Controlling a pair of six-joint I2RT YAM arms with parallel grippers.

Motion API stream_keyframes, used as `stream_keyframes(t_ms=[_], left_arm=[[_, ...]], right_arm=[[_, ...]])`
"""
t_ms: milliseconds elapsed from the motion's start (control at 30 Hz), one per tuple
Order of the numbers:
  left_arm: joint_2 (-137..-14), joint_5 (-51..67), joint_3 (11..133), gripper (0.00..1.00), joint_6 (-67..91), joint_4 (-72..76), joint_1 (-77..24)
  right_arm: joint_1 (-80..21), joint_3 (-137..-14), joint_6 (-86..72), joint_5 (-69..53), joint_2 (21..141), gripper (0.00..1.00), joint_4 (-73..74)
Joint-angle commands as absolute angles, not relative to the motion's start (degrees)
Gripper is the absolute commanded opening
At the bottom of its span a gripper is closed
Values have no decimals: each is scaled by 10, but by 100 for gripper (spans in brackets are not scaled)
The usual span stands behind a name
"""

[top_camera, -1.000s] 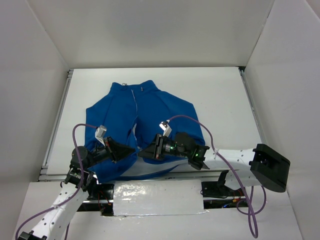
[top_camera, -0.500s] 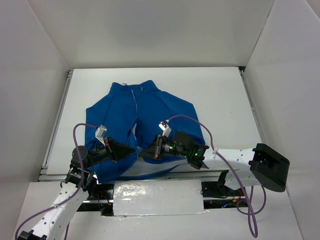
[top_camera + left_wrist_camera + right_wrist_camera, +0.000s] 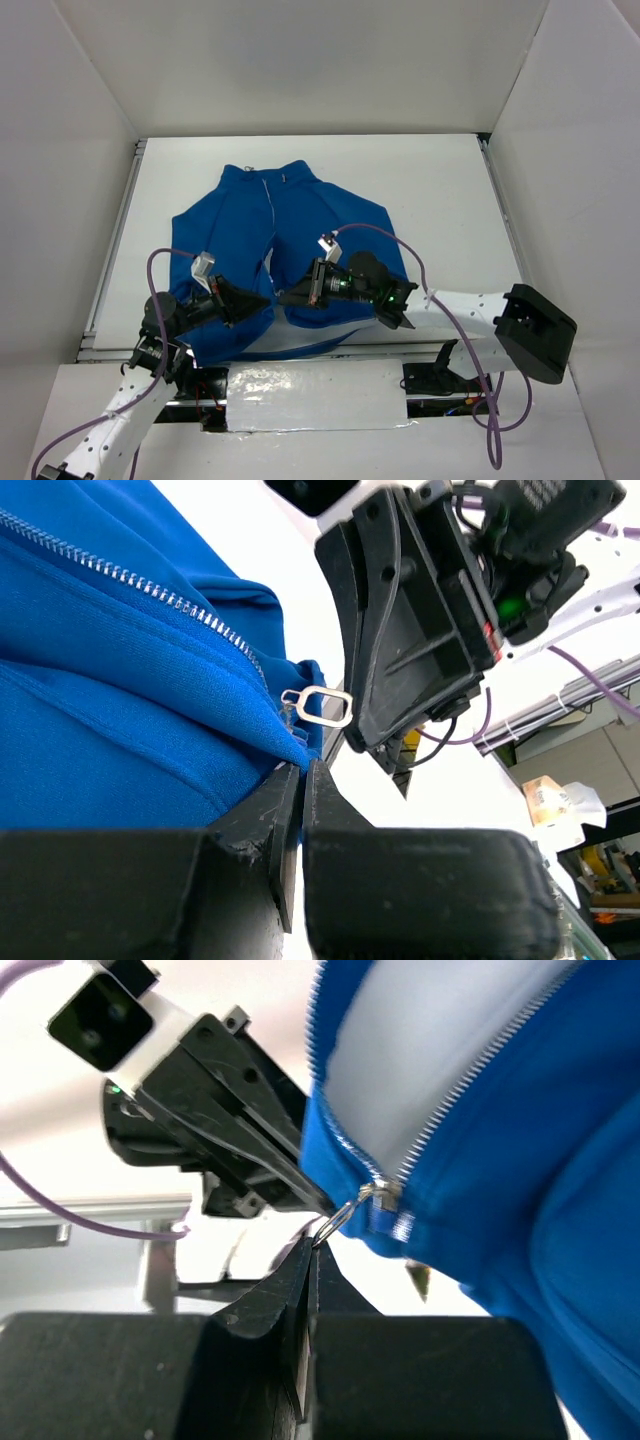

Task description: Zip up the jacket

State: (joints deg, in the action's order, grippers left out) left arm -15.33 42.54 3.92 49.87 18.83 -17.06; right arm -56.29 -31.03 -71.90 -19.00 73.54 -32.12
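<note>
Blue fleece jacket (image 3: 310, 225) lies flat on a white table (image 3: 440, 200), with its collar (image 3: 265, 177) at the far side and its hem toward the 2 arms. Both grippers meet at the bottom of the front opening, near the hem. The left gripper (image 3: 264, 297) is closed, its fingers pinching the blue fabric edge just below the zipper's lower end. The right gripper (image 3: 284, 298) faces it from the other side, almost touching it. Its fingers are pressed together on the end of the silver zipper pull (image 3: 338, 1220), a small metal loop sticking out from the slider. Silver zipper teeth (image 3: 150, 588) run up from there, unjoined, with pale lining (image 3: 430, 1050) showing between the 2 rows.
</note>
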Motion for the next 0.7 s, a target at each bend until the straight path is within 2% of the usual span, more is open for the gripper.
stream_keyframes(t_ms=[0, 300, 667], left_arm=[[-141, 443, 37, 0, 479, 201, -171], [-145, 453, 33, 0, 476, 202, -171], [-127, 442, 39, 0, 470, 155, -171]], right_arm=[[-554, -354, -758, -245, 755, 0, -336], [-528, -378, -820, -327, 823, 0, -396], [-478, -445, -803, -302, 852, 0, -352]])
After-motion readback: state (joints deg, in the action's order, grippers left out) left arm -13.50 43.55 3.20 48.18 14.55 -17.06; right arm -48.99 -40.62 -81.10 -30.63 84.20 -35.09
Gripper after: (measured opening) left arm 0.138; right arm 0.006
